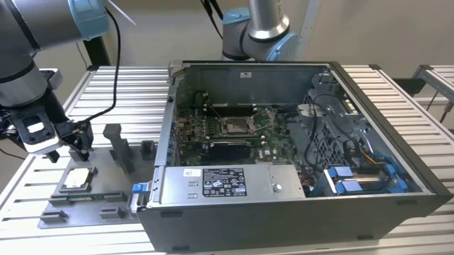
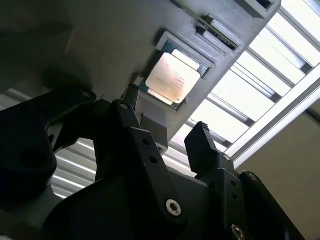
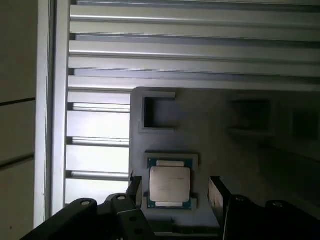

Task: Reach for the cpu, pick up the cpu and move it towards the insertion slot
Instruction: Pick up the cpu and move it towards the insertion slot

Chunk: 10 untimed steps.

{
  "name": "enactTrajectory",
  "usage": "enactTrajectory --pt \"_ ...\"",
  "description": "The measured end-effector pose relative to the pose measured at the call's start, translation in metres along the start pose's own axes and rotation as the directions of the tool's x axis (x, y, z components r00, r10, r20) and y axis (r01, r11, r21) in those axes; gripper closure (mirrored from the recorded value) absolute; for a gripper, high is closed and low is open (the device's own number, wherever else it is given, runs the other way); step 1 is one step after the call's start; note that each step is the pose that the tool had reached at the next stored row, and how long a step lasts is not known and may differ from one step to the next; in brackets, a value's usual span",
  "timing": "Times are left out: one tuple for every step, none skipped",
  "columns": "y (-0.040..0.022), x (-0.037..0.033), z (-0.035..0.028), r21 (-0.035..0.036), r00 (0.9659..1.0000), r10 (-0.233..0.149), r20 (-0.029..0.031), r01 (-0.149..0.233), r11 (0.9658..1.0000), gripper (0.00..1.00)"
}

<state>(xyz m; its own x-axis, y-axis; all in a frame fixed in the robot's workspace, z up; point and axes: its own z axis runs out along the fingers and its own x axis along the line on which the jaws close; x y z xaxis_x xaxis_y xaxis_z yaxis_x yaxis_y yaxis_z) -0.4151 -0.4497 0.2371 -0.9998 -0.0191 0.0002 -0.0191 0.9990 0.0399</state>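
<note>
Exterior view, centre: slot (image 1: 237, 125) inside the case (image 1: 284, 226). Lower left there: tool (image 1: 69, 153) above the fixture (image 1: 106, 183). First wrist view: fingers (image 3: 216, 196) apart, gripping nothing, cpu (image 3: 170, 184) framed between them, seated in the fixture.

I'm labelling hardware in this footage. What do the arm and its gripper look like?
The arm has grey tubular links with light blue joint caps and a black cable alongside. The gripper is black, with flat angular fingers fastened by screws.
</note>
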Motion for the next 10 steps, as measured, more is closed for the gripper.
enactTrajectory --pt "0.0 0.0 0.0008 0.0 1.0 0.0 -0.0001 0.0 1.0 0.0" --pt "-0.0001 0.0 0.0015 0.0 1.0 0.0 -0.0001 0.0 1.0 0.0" --pt "-0.0001 0.0 0.0023 0.0 1.0 0.0 0.0 0.0 1.0 0.0" --pt "-0.0001 0.0 0.0031 0.0 1.0 0.0 0.0 0.0 1.0 0.0" --pt "-0.0001 0.0 0.0041 0.0 1.0 0.0 -0.0001 0.0 1.0 0.0" --pt "-0.0002 0.0 0.0051 0.0 1.0 0.0 0.0 0.0 1.0 0.0" --pt "-0.0002 0.0 0.006 0.0 1.0 0.0 -0.0001 0.0 1.0 0.0" --pt "-0.0002 0.0 0.0069 0.0 1.0 0.0 0.0 0.0 1.0 0.0" --pt "-0.0003 0.0 0.0078 0.0 1.0 0.0 0.0 0.0 1.0 0.0" --pt "-0.0003 0.0 0.0087 0.0 1.0 0.0 0.0 0.0 1.0 0.0"
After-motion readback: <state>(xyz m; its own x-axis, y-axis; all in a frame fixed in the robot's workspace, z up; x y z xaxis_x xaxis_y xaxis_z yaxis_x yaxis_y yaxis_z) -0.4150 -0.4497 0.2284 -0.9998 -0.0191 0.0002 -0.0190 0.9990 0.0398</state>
